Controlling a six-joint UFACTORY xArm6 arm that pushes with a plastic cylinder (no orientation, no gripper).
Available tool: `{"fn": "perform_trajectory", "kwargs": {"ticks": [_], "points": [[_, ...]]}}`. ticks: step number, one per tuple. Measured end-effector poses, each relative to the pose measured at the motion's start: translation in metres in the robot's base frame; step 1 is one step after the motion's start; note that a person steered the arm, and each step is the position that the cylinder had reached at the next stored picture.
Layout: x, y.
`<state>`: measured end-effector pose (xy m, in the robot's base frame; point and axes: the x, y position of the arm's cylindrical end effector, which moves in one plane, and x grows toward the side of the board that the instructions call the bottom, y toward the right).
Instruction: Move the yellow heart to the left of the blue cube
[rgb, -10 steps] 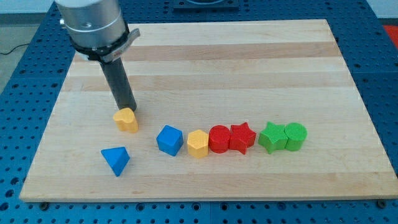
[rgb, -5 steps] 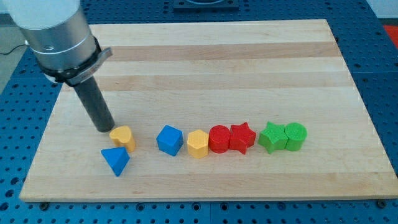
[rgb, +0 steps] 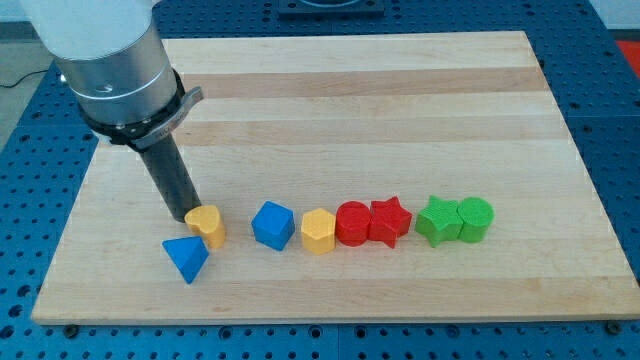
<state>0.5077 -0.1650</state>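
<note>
The yellow heart (rgb: 207, 226) lies on the wooden board, left of the blue cube (rgb: 272, 225) with a small gap between them. My tip (rgb: 189, 217) stands just at the heart's upper left edge, touching or nearly touching it. A blue triangular block (rgb: 186, 258) sits just below and left of the heart, very close to it.
Right of the blue cube runs a row: a yellow hexagonal block (rgb: 318, 231), a red cylinder (rgb: 352, 223), a red star (rgb: 390, 221), a green star-like block (rgb: 437, 220) and a green cylinder (rgb: 476, 219). The board's bottom edge (rgb: 320, 312) is near.
The yellow heart has slid down and a little right, toward the blue triangular block. My tip moved down and left, then came back right against the heart's upper left.
</note>
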Motion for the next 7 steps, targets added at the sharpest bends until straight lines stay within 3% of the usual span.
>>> {"fn": "perform_trajectory", "kwargs": {"ticks": [3, 7], "points": [[0.023, -0.025], [0.031, 0.024]]}}
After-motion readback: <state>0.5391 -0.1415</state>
